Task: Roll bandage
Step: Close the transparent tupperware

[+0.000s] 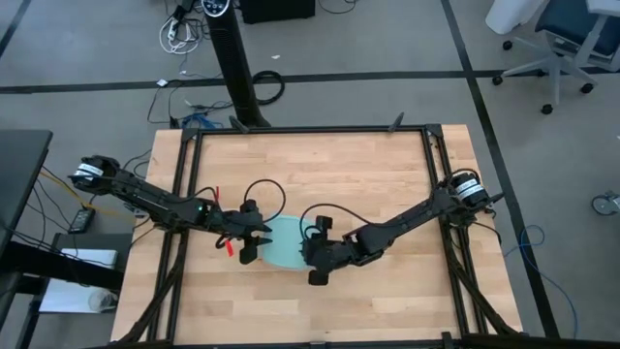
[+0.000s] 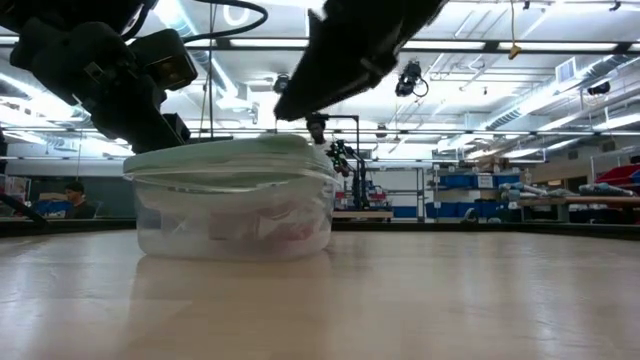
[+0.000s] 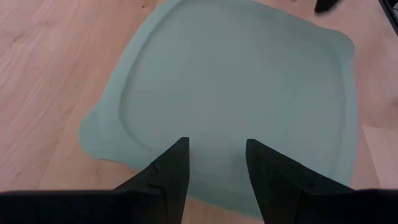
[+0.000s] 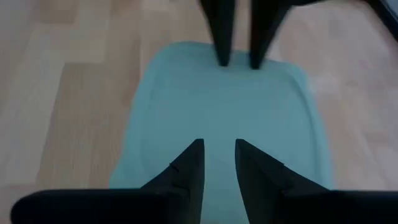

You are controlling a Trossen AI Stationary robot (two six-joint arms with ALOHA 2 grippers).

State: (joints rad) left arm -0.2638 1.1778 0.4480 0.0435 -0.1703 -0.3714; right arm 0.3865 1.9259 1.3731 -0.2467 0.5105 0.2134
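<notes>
High view: the light-blue container sits mid-table. Left gripper is at its 9 o'clock edge, right gripper at its 3 o'clock edge, both about equally near. A red tag or bit of tape on the left arm shows just beside the left gripper, toward 8 o'clock.

Low view: container lid on; something reddish inside, possibly bandage, too hazy to confirm.

Left wrist view: fingers spread fairly wide, empty, over the lid.

Right wrist view: fingers narrow, parted, holding nothing; the left gripper faces them at 12 o'clock across the lid.
</notes>
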